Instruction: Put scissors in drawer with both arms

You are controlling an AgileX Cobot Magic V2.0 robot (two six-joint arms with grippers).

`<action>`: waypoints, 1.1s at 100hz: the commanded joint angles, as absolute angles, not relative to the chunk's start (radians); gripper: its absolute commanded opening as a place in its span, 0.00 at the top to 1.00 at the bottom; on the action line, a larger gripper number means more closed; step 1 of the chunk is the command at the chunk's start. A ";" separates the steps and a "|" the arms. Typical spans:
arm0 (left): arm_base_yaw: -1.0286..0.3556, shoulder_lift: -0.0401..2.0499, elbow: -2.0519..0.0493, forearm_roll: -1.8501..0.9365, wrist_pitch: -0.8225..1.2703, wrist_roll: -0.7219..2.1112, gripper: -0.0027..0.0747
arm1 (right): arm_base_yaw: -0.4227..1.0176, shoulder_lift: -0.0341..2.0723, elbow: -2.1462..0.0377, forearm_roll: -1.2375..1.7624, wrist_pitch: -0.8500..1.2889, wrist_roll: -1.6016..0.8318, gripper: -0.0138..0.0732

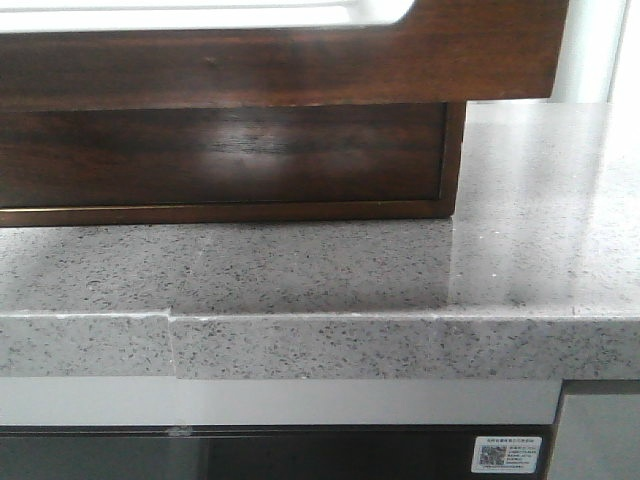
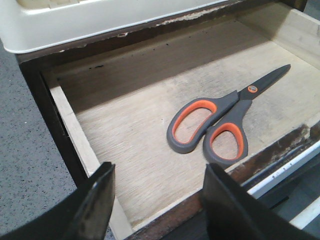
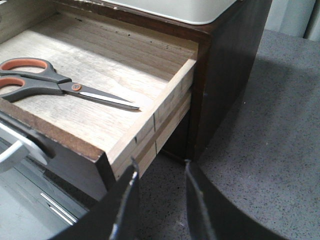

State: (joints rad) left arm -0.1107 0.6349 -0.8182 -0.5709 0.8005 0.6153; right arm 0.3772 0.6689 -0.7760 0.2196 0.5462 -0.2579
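Note:
The drawer (image 2: 140, 130) is pulled open; its floor is pale plywood and its front is dark brown wood (image 1: 300, 60). Grey scissors with orange-lined handles (image 2: 235, 102) lie flat and closed on the drawer floor, near its front edge. They also show in the right wrist view (image 3: 60, 85), as does the drawer (image 3: 100, 65). My left gripper (image 2: 159, 170) is open and empty, above the drawer's front corner. My right gripper (image 3: 160, 166) is open and empty, just outside the drawer's other front corner, over the countertop. Neither gripper shows in the front view.
A white tray (image 2: 75, 25) sits on top of the dark cabinet, above the drawer; it also shows in the right wrist view (image 3: 190, 10). The cabinet stands on a speckled grey countertop (image 1: 300, 270) whose front edge drops to a dark appliance front (image 1: 300, 455).

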 commanded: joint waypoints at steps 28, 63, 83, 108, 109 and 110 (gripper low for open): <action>-0.118 0.643 -0.847 -0.607 0.735 0.612 0.77 | 0.370 0.665 -0.796 0.230 0.450 -0.258 0.82; -0.118 0.643 -0.847 -0.607 0.745 0.612 0.99 | 0.370 0.665 -0.796 0.230 0.459 -0.258 0.92; -0.118 0.643 -0.847 -0.607 0.745 0.612 0.99 | 0.370 0.665 -0.796 0.230 0.459 -0.258 0.92; -0.135 0.467 -0.792 -0.581 0.673 0.609 0.99 | 0.370 0.665 -0.796 0.230 0.459 -0.258 0.92; -0.135 0.457 -0.788 -0.578 0.669 0.609 0.99 | 0.370 0.665 -0.796 0.230 0.459 -0.258 0.92; -0.135 0.437 -0.784 -0.575 0.658 0.609 0.99 | 0.370 0.665 -0.796 0.230 0.459 -0.258 0.92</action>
State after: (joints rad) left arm -0.1284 0.5249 -0.7853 -0.5639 0.7730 0.6153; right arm 0.3772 0.6665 -0.7696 0.2235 0.5258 -0.2579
